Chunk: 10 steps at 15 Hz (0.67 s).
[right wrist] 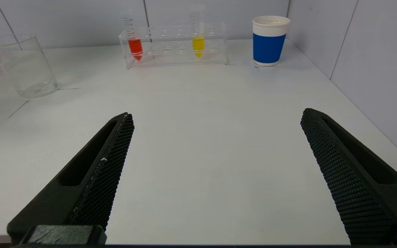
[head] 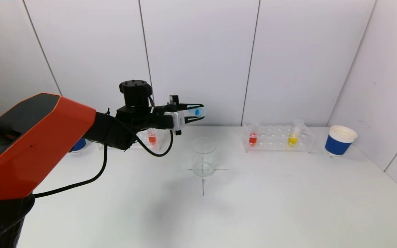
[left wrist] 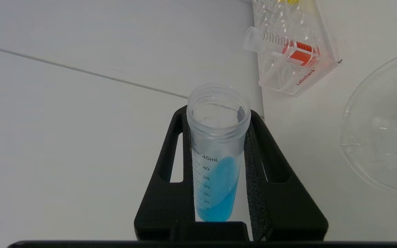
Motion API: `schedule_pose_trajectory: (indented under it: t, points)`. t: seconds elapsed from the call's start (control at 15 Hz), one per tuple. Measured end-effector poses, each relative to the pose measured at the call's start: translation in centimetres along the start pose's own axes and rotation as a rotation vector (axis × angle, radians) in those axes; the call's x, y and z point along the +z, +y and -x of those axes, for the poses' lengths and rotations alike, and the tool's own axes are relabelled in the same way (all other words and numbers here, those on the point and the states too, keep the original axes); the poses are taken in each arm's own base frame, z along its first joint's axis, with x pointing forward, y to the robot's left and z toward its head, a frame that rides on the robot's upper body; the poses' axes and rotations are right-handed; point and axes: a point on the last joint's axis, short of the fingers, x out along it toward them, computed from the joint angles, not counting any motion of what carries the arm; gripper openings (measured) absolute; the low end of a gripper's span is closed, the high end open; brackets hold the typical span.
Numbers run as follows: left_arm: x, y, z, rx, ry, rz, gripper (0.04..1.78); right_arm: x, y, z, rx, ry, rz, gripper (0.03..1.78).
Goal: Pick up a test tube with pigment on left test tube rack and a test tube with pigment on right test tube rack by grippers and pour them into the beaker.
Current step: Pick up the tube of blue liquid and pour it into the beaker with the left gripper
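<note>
While the left gripper [head: 198, 112] hangs in the air above and slightly behind the glass beaker [head: 203, 157], its 2 black fingers [left wrist: 257, 162] are pressed against the sides of a blue-pigment test tube [left wrist: 216, 151]. In the head view that tube lies close to horizontal, its long axis running mostly toward the camera. The left wrist view shows its open threaded mouth beyond the fingertips and the blue liquid pooled slanting along the lower wall near the conical end, under printed graduations up to 45mL.

The beaker stands upright on a black cross mark [head: 203, 179] drawn on the white table [head: 253, 206]. Behind the arm, the left test tube rack [head: 157, 139] holds 1 upright tube of red pigment [head: 152, 138]. Toward the robot's right, the right test tube rack [head: 277, 137], clear plastic, holds a red-pigment tube [head: 252, 137] at its left end and a yellow-pigment tube [head: 292, 137] farther right, both upright. Just beyond that rack stands a blue paper cup [head: 339, 140] with a white rim; a second blue cup [head: 79, 144] is partly hidden behind the left arm.

The right gripper [right wrist: 215, 179] hovers low over bare table, well apart from everything, its textured fingers spread wide and holding nothing.

White panelled walls close the table on the far side and the right.
</note>
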Motion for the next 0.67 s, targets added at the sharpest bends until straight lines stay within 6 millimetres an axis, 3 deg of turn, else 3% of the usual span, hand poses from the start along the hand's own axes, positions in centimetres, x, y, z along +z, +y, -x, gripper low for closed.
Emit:
schedule_pose_trajectory:
  t: [0.67]
  points:
    - [0.10,-1.04,0.20,-0.028,-0.023,-0.142,0.44,0.00,0.00,0.00,0.000,0.000,0.000,1.76]
